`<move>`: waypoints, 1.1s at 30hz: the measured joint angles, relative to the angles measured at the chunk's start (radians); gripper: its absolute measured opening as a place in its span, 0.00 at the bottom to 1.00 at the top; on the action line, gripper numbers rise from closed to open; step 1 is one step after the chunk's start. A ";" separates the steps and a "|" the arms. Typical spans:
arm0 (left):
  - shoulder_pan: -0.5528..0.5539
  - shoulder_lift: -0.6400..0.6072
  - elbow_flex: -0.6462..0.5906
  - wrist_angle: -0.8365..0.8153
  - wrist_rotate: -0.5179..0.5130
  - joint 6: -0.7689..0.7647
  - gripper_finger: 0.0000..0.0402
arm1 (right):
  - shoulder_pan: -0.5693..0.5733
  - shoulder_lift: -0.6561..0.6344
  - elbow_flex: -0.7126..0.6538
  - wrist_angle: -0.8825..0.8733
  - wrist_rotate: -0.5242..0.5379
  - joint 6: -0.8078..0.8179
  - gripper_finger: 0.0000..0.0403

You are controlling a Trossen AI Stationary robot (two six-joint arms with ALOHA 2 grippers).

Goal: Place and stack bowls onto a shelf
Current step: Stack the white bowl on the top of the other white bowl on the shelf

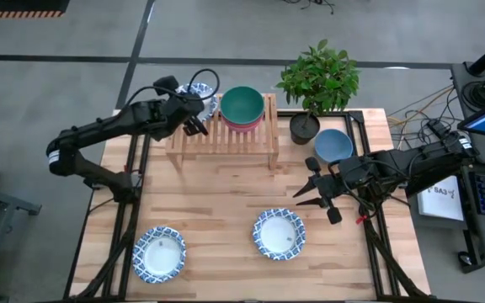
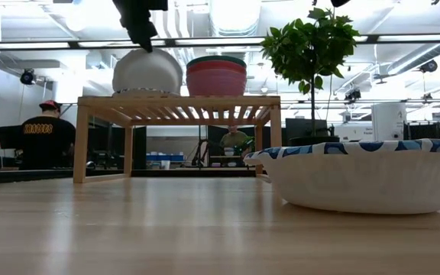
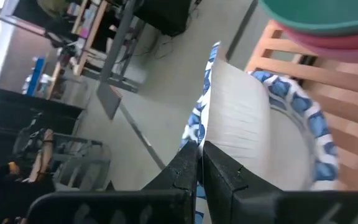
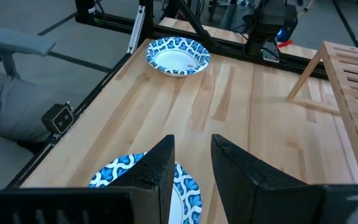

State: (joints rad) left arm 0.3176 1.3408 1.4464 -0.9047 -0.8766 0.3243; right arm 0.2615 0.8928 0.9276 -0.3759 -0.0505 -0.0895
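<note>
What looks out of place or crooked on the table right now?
The patterned bowl at the shelf's left end hangs over the edge, pinched at its rim by the left gripper. The blue bowl sits beside the plant pot, not shelved.

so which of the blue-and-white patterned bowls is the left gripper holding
The patterned bowl at the wooden shelf's left end, pinched at its rim by the left gripper. The other two patterned bowls lie untouched on the table.

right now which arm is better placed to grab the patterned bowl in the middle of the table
The right. Its open gripper hangs just beside the white bowl with the blue patterned rim, which shows under its fingers in the right wrist view. The left gripper is shut on another patterned bowl at the light-wood slatted shelf.
</note>
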 joint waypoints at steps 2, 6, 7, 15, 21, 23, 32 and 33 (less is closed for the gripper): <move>0.000 0.003 0.000 0.000 0.029 -0.002 0.02 | 0.000 0.000 0.000 0.000 0.000 0.000 0.23; 0.000 0.005 0.000 0.000 0.097 -0.019 0.07 | 0.000 0.000 0.000 0.000 0.000 0.000 0.23; 0.000 0.005 0.000 0.000 0.109 -0.023 0.08 | 0.000 0.000 0.000 0.000 0.000 0.000 0.23; 0.000 0.003 0.015 -0.074 0.263 -0.073 0.22 | 0.000 0.000 0.000 0.000 0.000 0.003 0.23; -0.001 0.000 0.033 -0.153 0.348 -0.117 0.31 | 0.000 0.000 0.000 0.000 0.000 0.003 0.23; -0.001 0.000 0.043 -0.178 0.350 -0.127 0.34 | 0.000 0.000 0.000 0.000 0.000 0.002 0.23; -0.001 -0.007 0.091 -0.272 0.369 -0.135 0.41 | 0.000 0.001 0.000 0.000 0.000 0.003 0.23; -0.001 -0.011 0.095 -0.272 0.378 -0.135 0.41 | 0.000 0.001 0.000 -0.001 0.000 0.003 0.23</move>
State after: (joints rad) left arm 0.3161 1.3294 1.5413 -1.1763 -0.4990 0.1894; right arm 0.2615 0.8940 0.9272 -0.3766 -0.0502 -0.0868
